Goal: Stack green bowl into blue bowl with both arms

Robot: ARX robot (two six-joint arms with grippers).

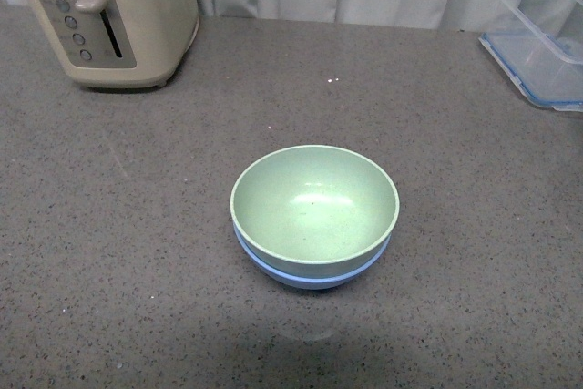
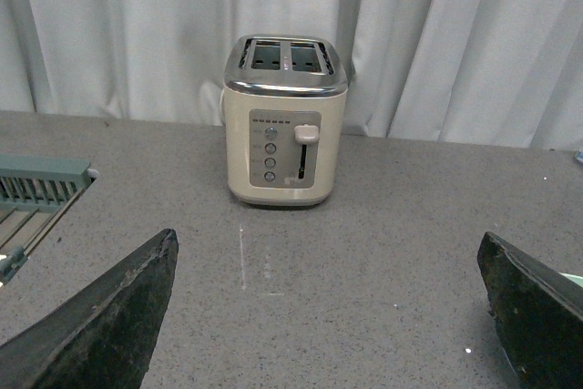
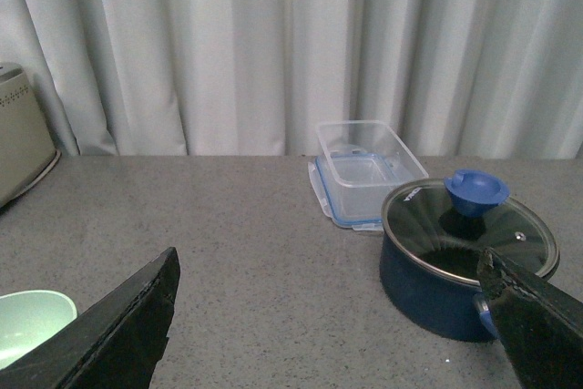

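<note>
On the counter (image 1: 109, 252) the green bowl (image 1: 314, 204) sits nested in the blue bowl (image 1: 310, 275); stacking looks finished; left gripper (image 2: 328, 316) and right gripper (image 3: 332, 316) both spread, empty.

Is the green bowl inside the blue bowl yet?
Yes. The green bowl sits nested upright in the blue bowl, whose rim shows just beneath it.

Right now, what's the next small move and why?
Probably none beyond holding both arms clear: the green bowl already sits nested in the blue bowl, and the left gripper and right gripper are open and empty.
</note>
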